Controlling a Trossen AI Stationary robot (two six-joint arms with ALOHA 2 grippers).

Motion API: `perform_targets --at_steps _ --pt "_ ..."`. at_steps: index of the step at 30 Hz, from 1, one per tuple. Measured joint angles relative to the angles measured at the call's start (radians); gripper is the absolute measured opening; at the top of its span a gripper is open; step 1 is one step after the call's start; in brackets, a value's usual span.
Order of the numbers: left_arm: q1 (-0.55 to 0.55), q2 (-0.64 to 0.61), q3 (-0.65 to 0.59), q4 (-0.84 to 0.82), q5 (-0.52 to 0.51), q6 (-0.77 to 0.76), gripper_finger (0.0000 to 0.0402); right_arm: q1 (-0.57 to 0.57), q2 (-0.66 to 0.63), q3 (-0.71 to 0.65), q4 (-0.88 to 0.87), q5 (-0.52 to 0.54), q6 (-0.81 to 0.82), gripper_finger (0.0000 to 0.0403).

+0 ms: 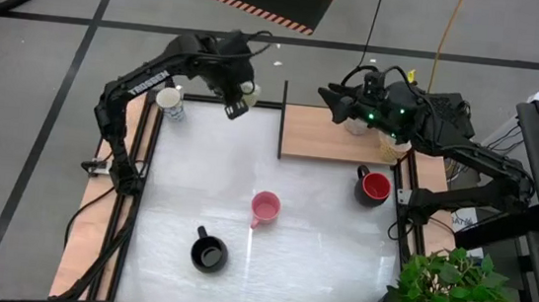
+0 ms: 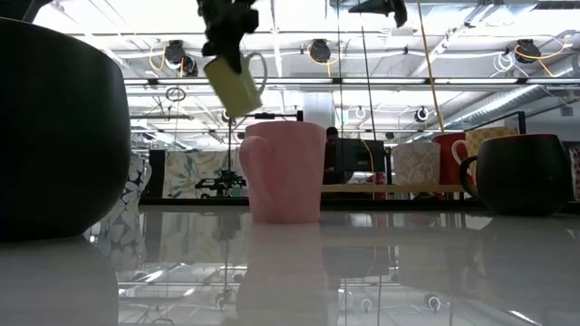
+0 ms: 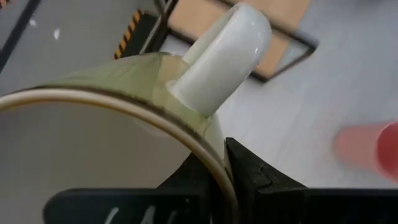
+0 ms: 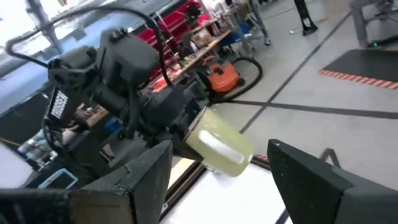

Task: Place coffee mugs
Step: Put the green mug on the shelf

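Cream mug in left hand

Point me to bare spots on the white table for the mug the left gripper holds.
Left gripper holds the cream mug aloft. Bare: the stretch between it and the pink mug, and right of the black mug. Crowded: the wooden shelf near the red mug.

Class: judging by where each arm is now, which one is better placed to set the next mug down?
Left, probably. The left gripper already holds a pale yellow-green ceramic mug by its rim, lifted above the white table. The right gripper hangs open and empty over the wooden shelf.
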Motion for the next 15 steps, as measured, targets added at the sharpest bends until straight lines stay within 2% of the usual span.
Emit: perform_targets --at_steps 9,15 --pt "-0.081 0.121 0.186 -0.063 0.015 -0.119 0.0024 0.022 -0.022 0.0 -0.035 -0.138 -0.055 0.0258" --pt "-0.15 0.184 0.218 -0.065 0.015 -0.167 0.0024 0.04 -0.027 0.0 -0.043 -0.217 -0.09 0.0258"
